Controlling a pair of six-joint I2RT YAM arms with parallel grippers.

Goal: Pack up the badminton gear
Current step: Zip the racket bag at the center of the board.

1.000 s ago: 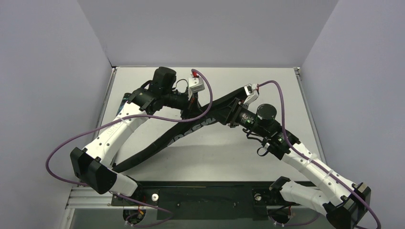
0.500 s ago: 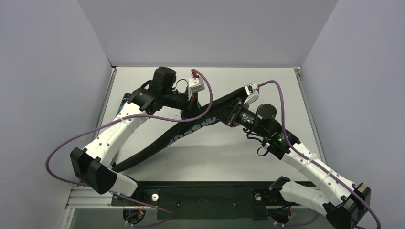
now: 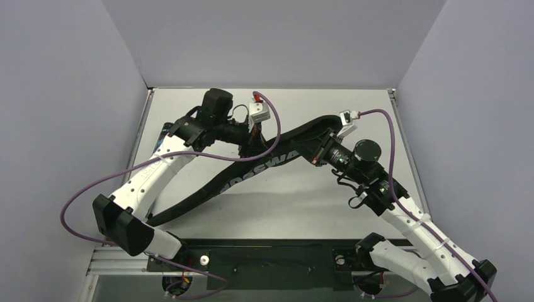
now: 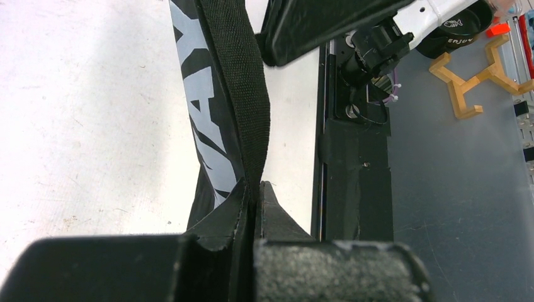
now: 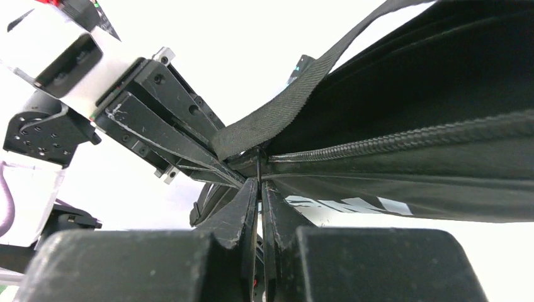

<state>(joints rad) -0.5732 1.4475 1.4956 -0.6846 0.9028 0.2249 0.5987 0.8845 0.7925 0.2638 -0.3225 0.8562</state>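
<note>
R gripper (image 5: 259,185): jaws shut tight, pinching a thin black tab (image 5: 258,165) at the end of the zipper (image 5: 403,139). L gripper (image 4: 255,192): jaws also closed, clamped on the webbing strap (image 4: 242,88) where it joined the racket bag (image 3: 252,171). The two sets of tips sat almost nose to nose at that spot. Bag ran diag. across the table (image 3: 302,211), narrow end near-left, wide end far-right, white lettering facing up, mid section held btw. the arms.
</note>
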